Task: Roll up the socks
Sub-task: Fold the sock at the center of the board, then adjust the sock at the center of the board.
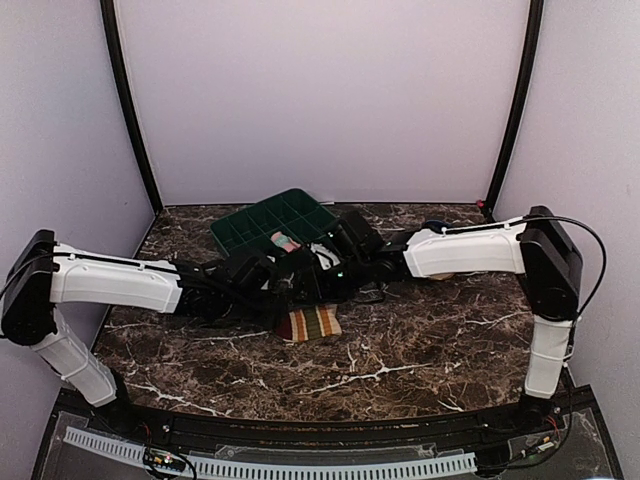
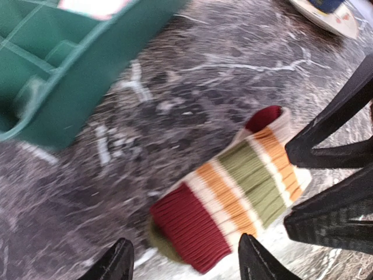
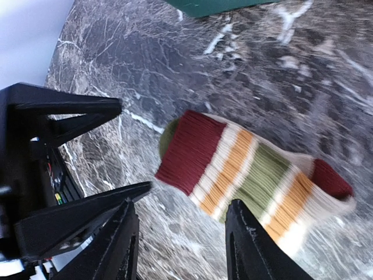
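no legible text, labels, brands, numbers or signs anywhere in view

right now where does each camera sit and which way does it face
top external: above, behind the robot, facing down on the table; left arm and right arm show.
left wrist: on its arm, facing down past the left gripper at the striped sock.
right wrist: on its arm, past the right gripper, same sock.
shared: the sock; each wrist view catches the other gripper.
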You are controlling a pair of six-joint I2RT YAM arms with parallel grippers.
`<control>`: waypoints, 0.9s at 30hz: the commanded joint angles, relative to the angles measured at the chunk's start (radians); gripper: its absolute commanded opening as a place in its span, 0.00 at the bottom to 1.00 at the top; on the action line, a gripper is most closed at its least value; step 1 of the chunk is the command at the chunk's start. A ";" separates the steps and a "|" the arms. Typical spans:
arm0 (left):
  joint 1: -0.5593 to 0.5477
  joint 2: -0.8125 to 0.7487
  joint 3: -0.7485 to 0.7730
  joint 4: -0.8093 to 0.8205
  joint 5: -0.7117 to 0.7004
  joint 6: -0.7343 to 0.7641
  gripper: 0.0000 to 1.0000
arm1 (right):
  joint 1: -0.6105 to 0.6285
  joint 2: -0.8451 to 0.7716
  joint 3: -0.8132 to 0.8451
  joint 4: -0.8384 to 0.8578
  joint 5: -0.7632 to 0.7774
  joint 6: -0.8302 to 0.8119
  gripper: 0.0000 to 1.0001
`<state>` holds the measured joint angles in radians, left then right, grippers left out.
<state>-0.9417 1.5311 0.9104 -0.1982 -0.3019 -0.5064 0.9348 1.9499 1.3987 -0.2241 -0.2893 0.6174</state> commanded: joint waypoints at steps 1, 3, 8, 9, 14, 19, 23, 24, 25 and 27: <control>-0.013 0.068 0.071 0.059 0.090 0.061 0.64 | -0.022 -0.075 -0.067 0.019 0.092 -0.052 0.46; -0.014 0.109 0.112 0.056 0.105 0.073 0.63 | -0.033 -0.082 -0.081 0.010 0.106 -0.067 0.46; -0.014 0.209 0.188 0.025 0.123 0.083 0.63 | -0.061 -0.081 -0.087 -0.015 0.133 -0.102 0.46; -0.014 0.223 0.198 0.014 0.120 0.078 0.63 | -0.069 -0.076 -0.085 -0.020 0.136 -0.109 0.46; -0.014 0.249 0.200 -0.028 0.096 0.045 0.63 | -0.098 -0.045 -0.052 -0.074 0.155 -0.159 0.47; -0.014 0.253 0.173 -0.029 0.099 0.027 0.63 | -0.113 0.018 0.021 -0.161 0.158 -0.210 0.47; -0.014 0.256 0.152 -0.020 0.108 0.016 0.62 | -0.120 0.047 0.041 -0.170 0.149 -0.219 0.47; -0.014 0.256 0.146 -0.021 0.109 0.014 0.62 | -0.122 0.054 0.051 -0.176 0.147 -0.223 0.47; -0.014 0.256 0.144 -0.022 0.108 0.012 0.62 | -0.122 0.063 0.060 -0.187 0.146 -0.228 0.47; -0.014 0.253 0.132 -0.019 0.109 0.009 0.62 | -0.123 0.080 0.077 -0.202 0.146 -0.241 0.47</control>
<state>-0.9520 1.7927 1.0710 -0.2001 -0.1978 -0.4816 0.8234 1.9999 1.4242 -0.3920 -0.1448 0.4152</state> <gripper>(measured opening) 0.622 0.467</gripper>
